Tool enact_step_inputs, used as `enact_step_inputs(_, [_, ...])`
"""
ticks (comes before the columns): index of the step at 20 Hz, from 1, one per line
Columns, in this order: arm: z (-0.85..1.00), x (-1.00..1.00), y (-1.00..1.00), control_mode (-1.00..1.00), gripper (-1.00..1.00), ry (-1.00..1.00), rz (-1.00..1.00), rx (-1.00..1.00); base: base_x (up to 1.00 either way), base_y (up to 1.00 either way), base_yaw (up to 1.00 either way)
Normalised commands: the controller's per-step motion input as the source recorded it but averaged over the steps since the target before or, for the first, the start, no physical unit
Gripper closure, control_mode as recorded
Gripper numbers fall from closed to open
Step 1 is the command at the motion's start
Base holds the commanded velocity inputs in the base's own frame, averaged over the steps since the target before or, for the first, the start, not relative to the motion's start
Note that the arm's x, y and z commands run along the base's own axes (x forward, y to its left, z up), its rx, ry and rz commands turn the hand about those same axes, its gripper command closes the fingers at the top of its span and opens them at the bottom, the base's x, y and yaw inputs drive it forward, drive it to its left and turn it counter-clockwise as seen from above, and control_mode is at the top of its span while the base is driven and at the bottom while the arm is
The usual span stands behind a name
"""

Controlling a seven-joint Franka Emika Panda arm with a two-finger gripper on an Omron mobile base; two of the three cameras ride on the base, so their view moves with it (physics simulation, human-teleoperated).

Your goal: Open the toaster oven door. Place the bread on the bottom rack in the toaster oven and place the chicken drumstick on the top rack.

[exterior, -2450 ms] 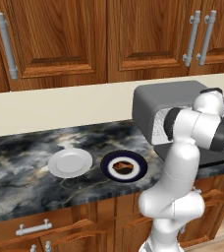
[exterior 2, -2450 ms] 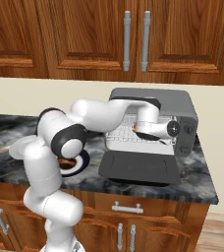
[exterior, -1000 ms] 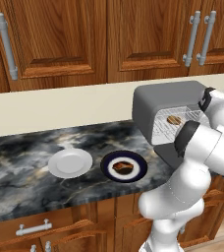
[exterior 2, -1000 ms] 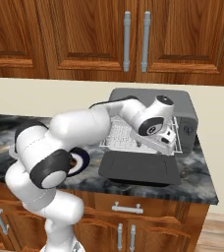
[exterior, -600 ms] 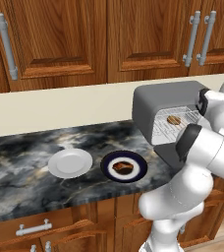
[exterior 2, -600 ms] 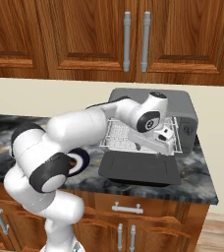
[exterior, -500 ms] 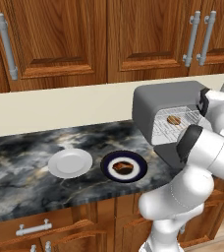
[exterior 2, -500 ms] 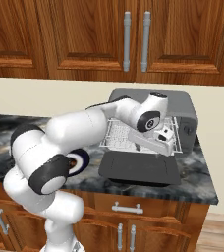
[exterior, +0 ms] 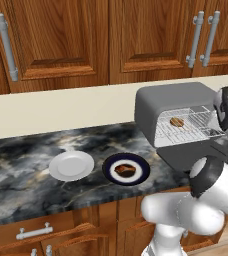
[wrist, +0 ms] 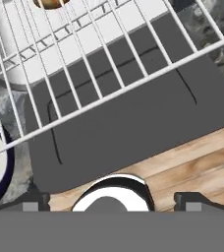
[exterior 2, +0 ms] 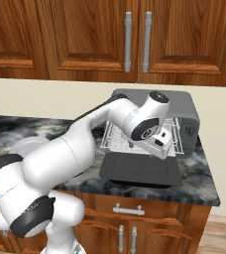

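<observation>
Dark 2-finger pincer [wrist: 112,199] is hanging wide apart, gripping nothing, above the flat dark grey door [wrist: 133,118] lying folded down. Small round golden-tan bun [exterior: 176,121] is sitting in the oven, below a pulled-out silver wire rack [exterior: 191,131]. Lumpy dark brown drumstick [exterior: 125,170] is resting on the dark-rimmed plate [exterior: 142,176] on the marble desk [exterior: 21,170].

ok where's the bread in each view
Left base view: the bread sits inside the toaster oven, right of centre.
Right base view: I can't pick it out; the arm covers much of the rack.
Hand view: at the top edge, left of centre, behind the wires.
Shared landmark: the open oven door.
</observation>
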Motion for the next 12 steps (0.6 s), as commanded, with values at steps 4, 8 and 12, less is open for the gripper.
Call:
enact_step_inputs(4, [0.0, -0.17, 0.91, -1.0, -1.0, 0.0, 0.0, -0.15, 0.0, 0.0, 0.0])
enact_step_inputs(8, [0.0, -0.09, 0.94, -1.0, -1.0, 0.0, 0.03, -0.19, 0.0, 0.0, 0.0])
enact_step_inputs(12, [0.0, -0.03, 0.89, -1.0, -1.0, 0.02, 0.03, -0.16, 0.0, 0.0, 0.0])
